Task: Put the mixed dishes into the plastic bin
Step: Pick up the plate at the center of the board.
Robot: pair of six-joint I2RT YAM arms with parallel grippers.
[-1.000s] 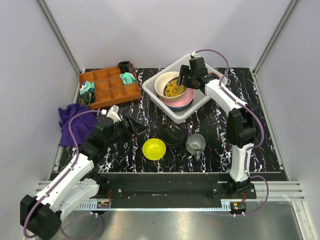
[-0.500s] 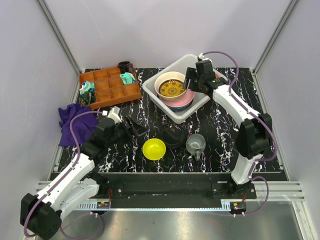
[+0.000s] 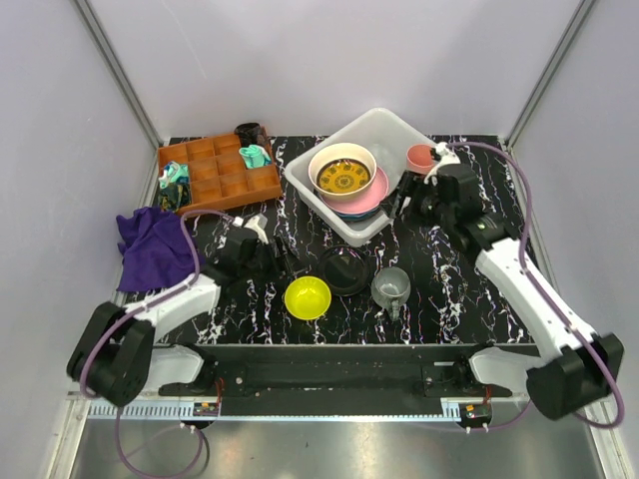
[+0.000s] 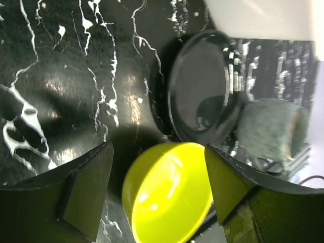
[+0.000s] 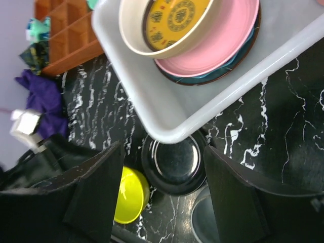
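The plastic bin point(image 3: 384, 128), translucent white with rounded corners, sits askew at the far middle of the black marbled table point(image 3: 449, 289). Inside it a cream bowl point(image 3: 342, 172) with a yellow, dark-patterned dish lying in it rests on a pink plate point(image 3: 375, 192), with the rim of a darker teal plate point(image 5: 202, 81) showing beneath. A pink cup point(image 3: 419, 157) stands at the bin's right corner, seemingly inside the rim. Near the front edge the small yellow bowl point(image 3: 308, 296), the glossy black saucer point(image 3: 345, 269) and the grey mug point(image 3: 390, 286) lie in a close row. The wooden compartment tray point(image 3: 225, 185) at the far left holds teal scraps point(image 3: 256, 155), and a purple cloth point(image 3: 152, 247) lies at the left edge. The left gripper point(image 3: 286, 263) hovers by the yellow bowl with its jaws apart. The right gripper point(image 3: 402, 206) hangs beside the bin's near-right wall, its jaws also spread and holding nothing.
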